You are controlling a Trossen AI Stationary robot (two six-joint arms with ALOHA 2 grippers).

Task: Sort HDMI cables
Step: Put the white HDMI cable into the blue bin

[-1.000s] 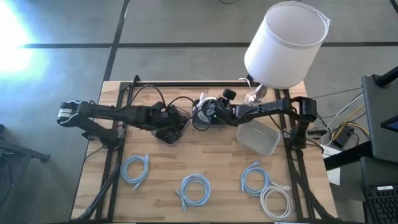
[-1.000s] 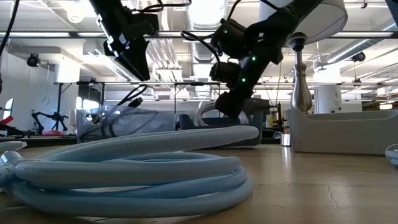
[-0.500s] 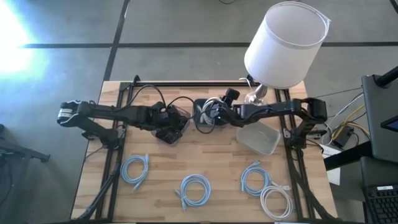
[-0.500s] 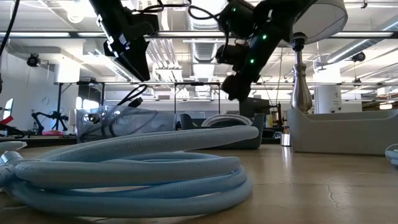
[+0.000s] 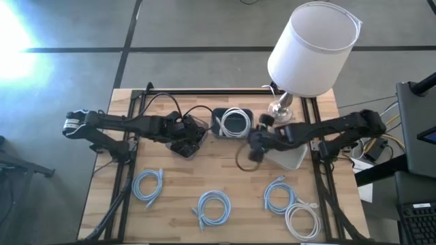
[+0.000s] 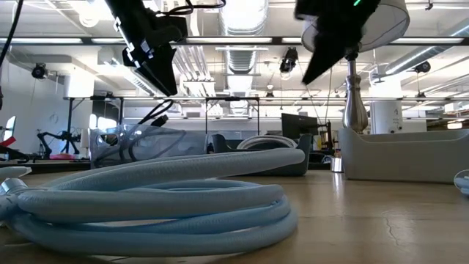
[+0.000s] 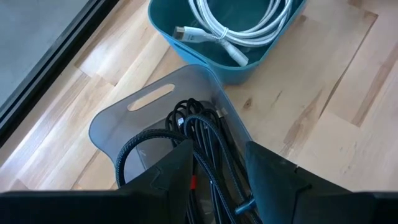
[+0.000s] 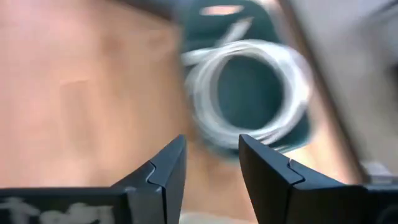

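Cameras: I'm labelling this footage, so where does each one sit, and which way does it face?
High: overhead, straight down on the table; both arms show.
Low: at tabletop height, looking level past a light-blue coil; arms hang in from above.
Left wrist: on the left arm, over the grey bin of black cables; own fingers show.
Right wrist: on the right arm, facing the teal bin; own open fingers show.
Shared: the white coil in the teal bin.

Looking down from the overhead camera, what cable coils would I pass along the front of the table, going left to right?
Light-blue coil → second light-blue coil → third light-blue coil → white coil, which lies right against the third blue one.
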